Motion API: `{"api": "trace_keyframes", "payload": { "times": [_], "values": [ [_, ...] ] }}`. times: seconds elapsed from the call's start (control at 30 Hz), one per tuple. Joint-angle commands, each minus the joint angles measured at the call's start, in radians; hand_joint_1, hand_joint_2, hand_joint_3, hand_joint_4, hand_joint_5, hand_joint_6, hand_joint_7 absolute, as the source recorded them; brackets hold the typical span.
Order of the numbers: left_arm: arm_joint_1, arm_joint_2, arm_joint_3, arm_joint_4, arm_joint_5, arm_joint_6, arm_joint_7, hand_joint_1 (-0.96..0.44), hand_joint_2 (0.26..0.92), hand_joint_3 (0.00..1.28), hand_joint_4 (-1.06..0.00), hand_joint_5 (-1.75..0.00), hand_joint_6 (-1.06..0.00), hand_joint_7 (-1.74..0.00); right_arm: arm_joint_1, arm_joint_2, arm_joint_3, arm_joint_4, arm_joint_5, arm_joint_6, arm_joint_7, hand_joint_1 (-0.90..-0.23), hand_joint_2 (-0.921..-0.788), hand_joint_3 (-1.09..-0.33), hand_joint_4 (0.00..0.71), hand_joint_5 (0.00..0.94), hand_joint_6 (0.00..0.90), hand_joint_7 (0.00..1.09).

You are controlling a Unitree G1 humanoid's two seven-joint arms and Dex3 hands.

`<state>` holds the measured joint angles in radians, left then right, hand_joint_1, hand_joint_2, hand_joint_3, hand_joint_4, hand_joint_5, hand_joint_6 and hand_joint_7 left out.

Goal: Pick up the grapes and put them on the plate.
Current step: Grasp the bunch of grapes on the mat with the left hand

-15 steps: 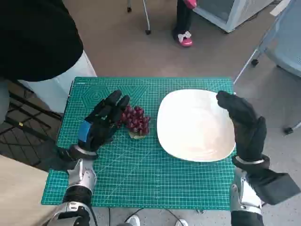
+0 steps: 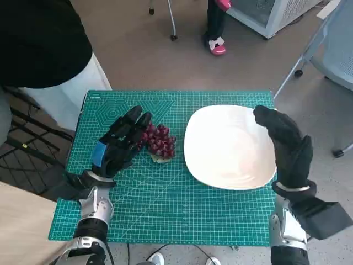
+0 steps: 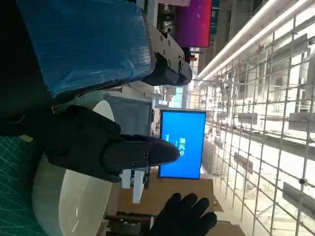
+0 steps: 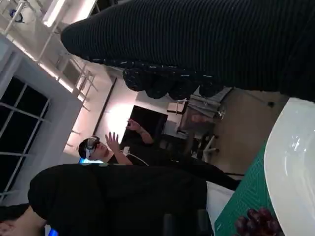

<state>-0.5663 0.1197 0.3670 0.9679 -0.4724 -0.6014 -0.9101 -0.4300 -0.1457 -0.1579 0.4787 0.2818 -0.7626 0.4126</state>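
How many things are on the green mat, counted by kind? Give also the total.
Grape bunches: 1
Plates: 1
Total: 2

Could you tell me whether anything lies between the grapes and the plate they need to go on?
Nothing visible does. The grapes sit on the green mat just left of the white plate, with only bare mat between them. The left hand is at their far side.
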Motion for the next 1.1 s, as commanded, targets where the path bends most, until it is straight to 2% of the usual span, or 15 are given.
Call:
{"api": "trace_keyframes", "payload": {
  "times": [0.03,0.53,1.1],
  "values": [
    [-0.007,0.001,-0.001,0.002,0.003,-0.002,0.003,-0.60,0.921,0.32,-0.32,-0.01,-0.49,-0.01,0.006,-0.002,-0.005,0.014,0.010,0.010,0.010,-0.627,-0.921,-0.871,0.381,0.002,0.073,0.36],
    [-0.011,-0.003,-0.003,0.001,0.003,-0.001,-0.002,-0.60,0.921,0.32,-0.32,0.00,-0.49,-0.01,0.001,-0.007,-0.007,0.019,0.017,0.015,0.015,-0.634,-0.921,-0.867,0.381,0.001,0.079,0.36],
    [-0.021,0.000,-0.006,-0.001,0.006,-0.003,-0.001,-0.60,0.921,0.32,-0.31,0.00,-0.49,0.00,0.006,-0.011,-0.006,0.016,0.010,0.009,0.014,-0.637,-0.921,-0.864,0.382,0.001,0.088,0.35]
  ]
}}
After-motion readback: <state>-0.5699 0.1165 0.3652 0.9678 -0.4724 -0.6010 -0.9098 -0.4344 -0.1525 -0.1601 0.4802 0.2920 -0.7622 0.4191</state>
